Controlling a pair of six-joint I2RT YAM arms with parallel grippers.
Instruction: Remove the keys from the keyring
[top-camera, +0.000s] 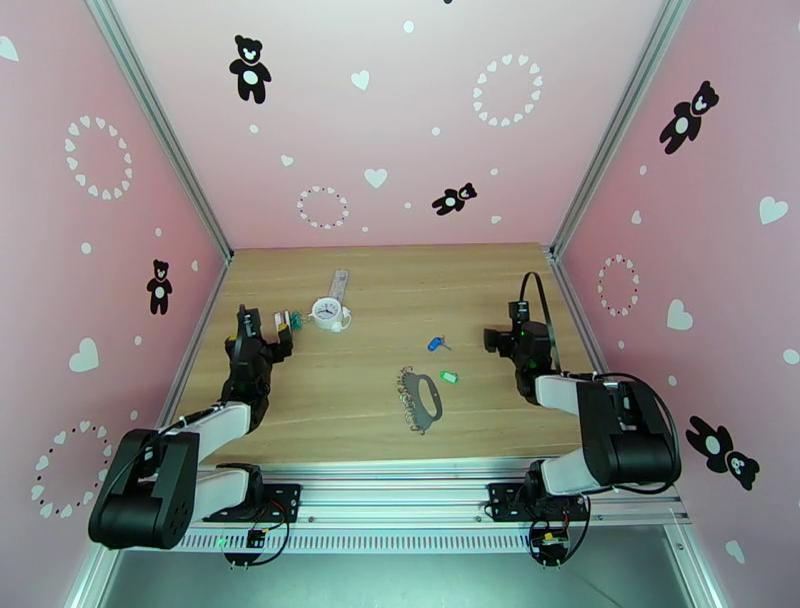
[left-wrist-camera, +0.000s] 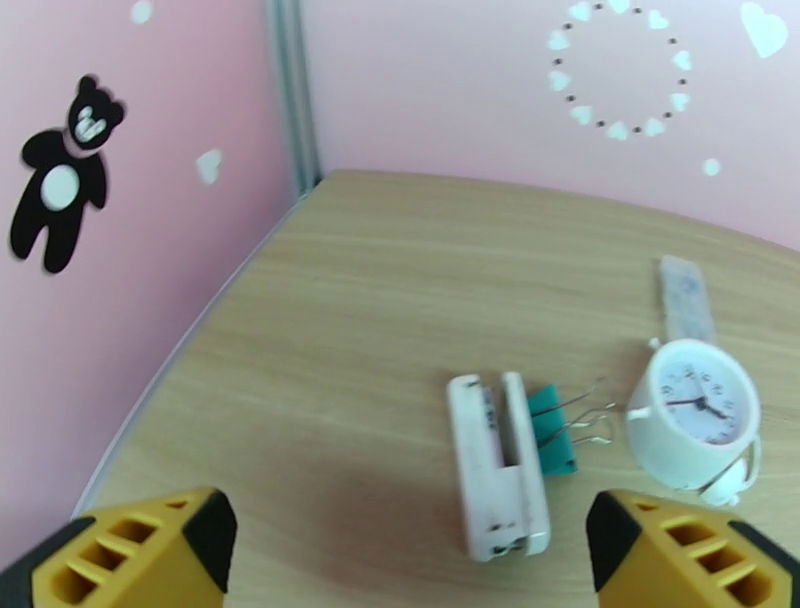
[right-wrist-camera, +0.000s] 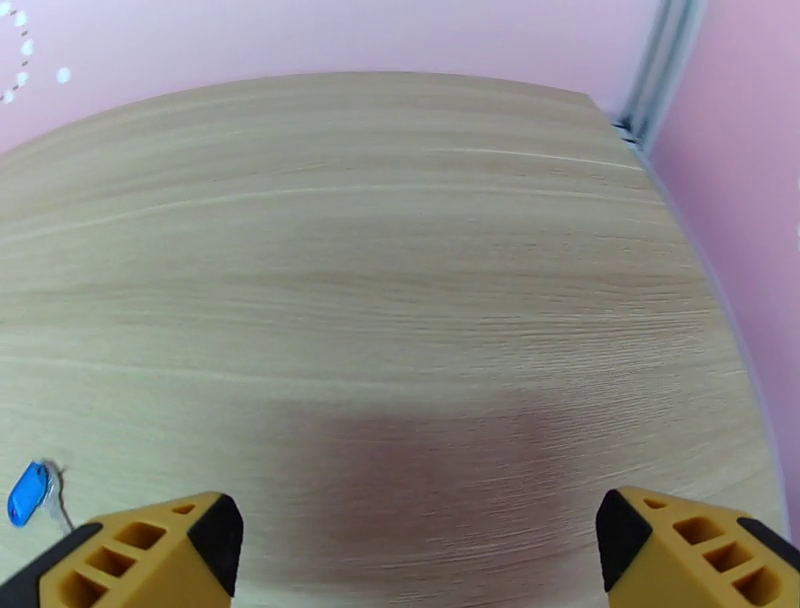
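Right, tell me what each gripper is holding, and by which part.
Nothing. The left gripper and right gripper are open and empty; the keys and keyring lie on the table.

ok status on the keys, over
Left gripper open, empty; right gripper open, empty. Blue key and green key lie loose, off the keyring. Clock, stapler far left, clear of them.

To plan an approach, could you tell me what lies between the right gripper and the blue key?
Bare table between right gripper and blue key, in the top view.
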